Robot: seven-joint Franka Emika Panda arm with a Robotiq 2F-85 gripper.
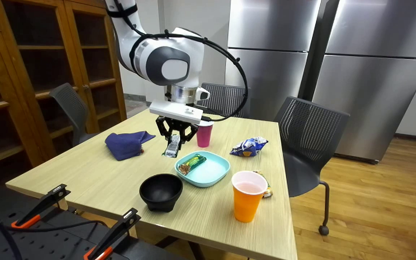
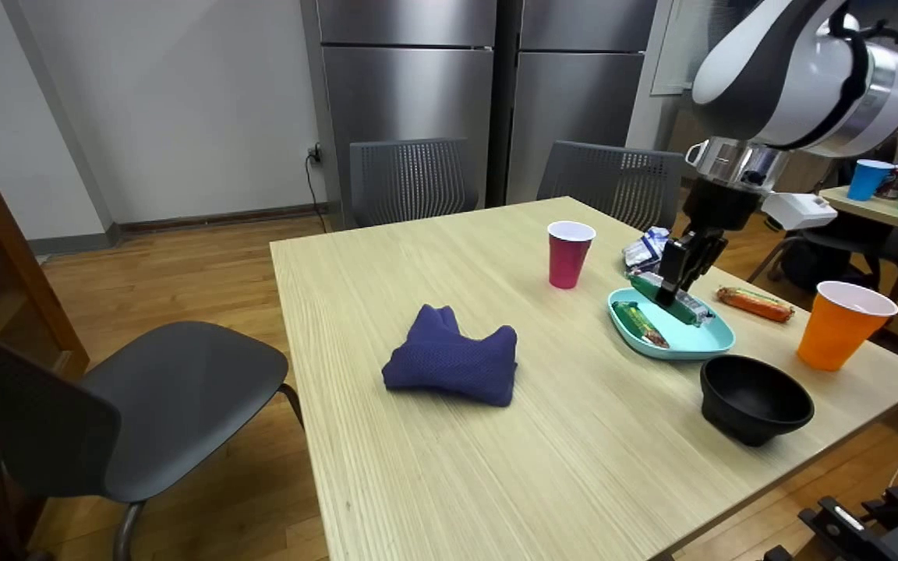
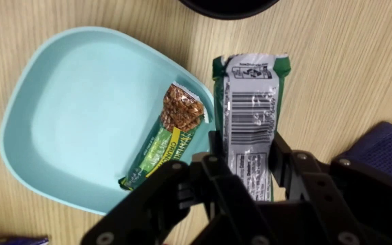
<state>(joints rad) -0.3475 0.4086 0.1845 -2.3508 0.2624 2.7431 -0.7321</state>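
Note:
My gripper [image 3: 245, 139] is shut on a green-edged granola bar [image 3: 250, 109], its pads pressing the wrapper's long sides. The silvery back with the barcode faces the wrist camera. In both exterior views this bar [image 1: 172, 146] hangs in the air, clear of the tabletop. Close by is a light blue plate [image 3: 73, 102]; in the wrist view the held bar lies just past its rim. Inside the plate rests a second green bar [image 3: 163, 146], against one side, partly covered by my fingers in the wrist view.
A black bowl [image 1: 161, 191] stands near the plate, and an orange cup [image 1: 248, 202] beyond it. Behind that cup lies another bar [image 2: 754, 304]. A pink cup [image 2: 567, 257], a blue crumpled bag [image 1: 249, 146] and a dark blue cloth [image 2: 453, 358] are also on the table.

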